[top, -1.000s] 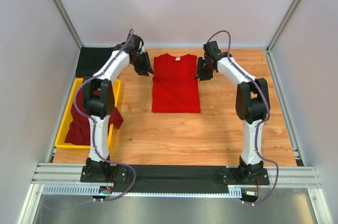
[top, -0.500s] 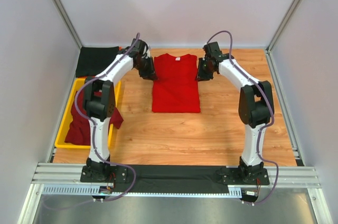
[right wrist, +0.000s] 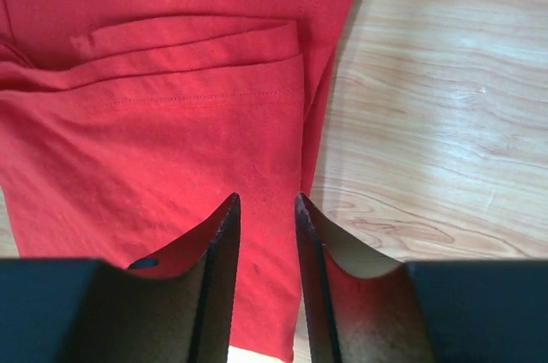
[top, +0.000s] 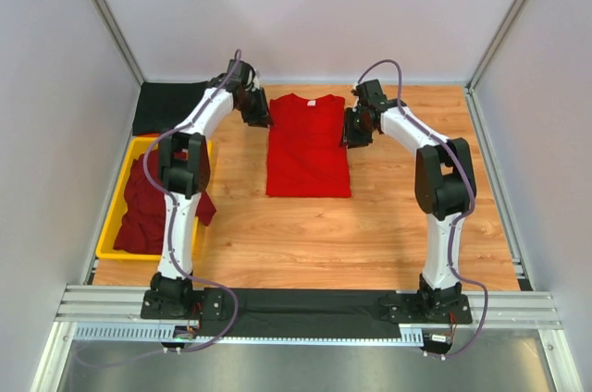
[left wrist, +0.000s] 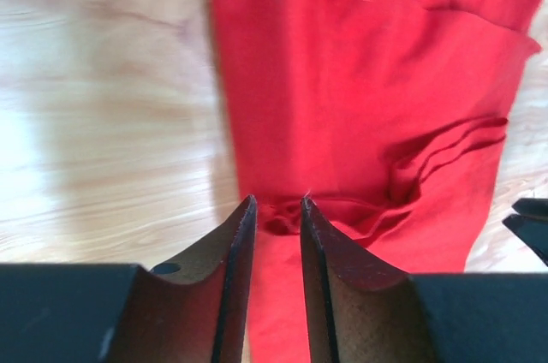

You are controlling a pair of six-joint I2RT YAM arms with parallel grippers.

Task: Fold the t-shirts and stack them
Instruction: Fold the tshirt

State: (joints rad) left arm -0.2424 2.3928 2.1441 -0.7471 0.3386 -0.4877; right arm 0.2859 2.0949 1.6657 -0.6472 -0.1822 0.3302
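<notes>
Top external: one red t-shirt, one black t-shirt, one tray.

Wooden table, light grain, pale boards. Centre-far: red t-shirt lying flat on it, collar twd the far edge, sides folded in. Far-left corner: black shirt, flat on the wood. Left edge: yellow tray, just nearer than the black one, w/ maroon cloth spilling over its right rim.
</notes>
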